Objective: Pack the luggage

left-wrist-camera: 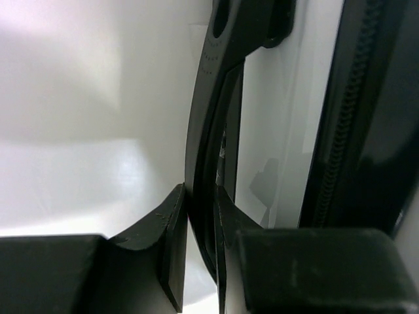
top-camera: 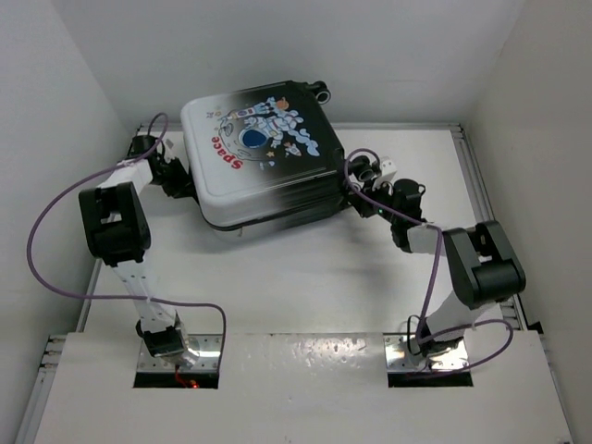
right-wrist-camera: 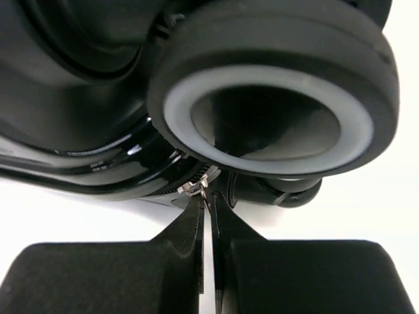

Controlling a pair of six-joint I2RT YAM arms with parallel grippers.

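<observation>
- The left gripper [left-wrist-camera: 200, 226] is closed almost fully. Its fingers pinch a thin black curved bar [left-wrist-camera: 204, 111] on the left side of the luggage, and a black zipper track [left-wrist-camera: 340, 131] runs near it.
- The luggage [top-camera: 259, 153], a small hard-shell wheeled suitcase with a white-to-black shell and a cartoon astronaut and "Space" print, lies flat and shut on the white counter [top-camera: 277, 277]. Its print faces up, and it sits toward the far edge, left of centre.
- The right gripper [right-wrist-camera: 206, 216] is fully closed. Its tips are clamped on a small silver zipper pull [right-wrist-camera: 195, 189] at the luggage's right side, just beside a black caster with a grey ring [right-wrist-camera: 281, 98].
</observation>
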